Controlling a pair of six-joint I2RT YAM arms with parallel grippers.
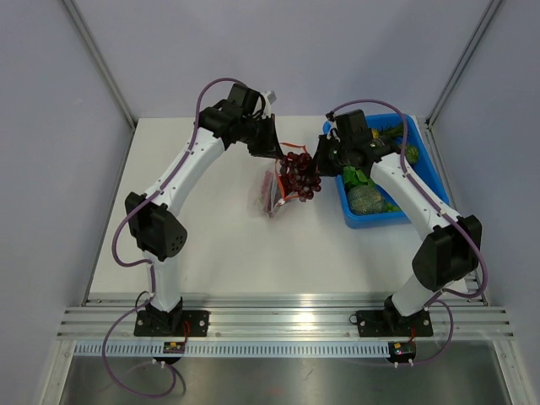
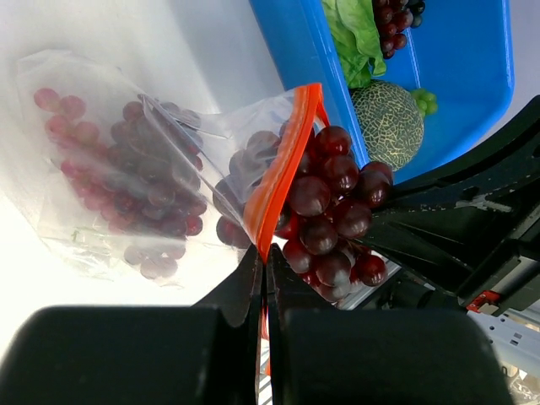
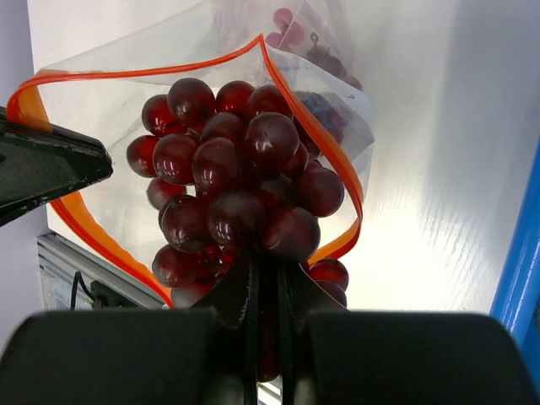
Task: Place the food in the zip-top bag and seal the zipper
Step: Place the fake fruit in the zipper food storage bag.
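The clear zip-top bag (image 2: 101,126) lies on the white table with its mouth lifted and spread open. My left gripper (image 2: 264,263) is shut on the orange-red zipper (image 2: 283,173) at one corner of the mouth. A dark purple grape bunch (image 2: 143,194) rests inside the bag. My right gripper (image 3: 268,263) is shut on the stem end of a second grape bunch (image 3: 236,186), which hangs in the opening ringed by the zipper (image 3: 331,156). From above, this bunch (image 1: 299,177) sits between the left gripper (image 1: 277,157) and the right gripper (image 1: 319,160), with the bag (image 1: 261,194) below.
A blue bin (image 1: 371,222) stands at the right, under the right arm, holding a green leafy piece (image 1: 354,177) and a netted melon (image 1: 364,199). The left wrist view shows the bin wall (image 2: 291,59), lettuce (image 2: 354,34), melon (image 2: 386,122) and more grapes (image 2: 392,15).
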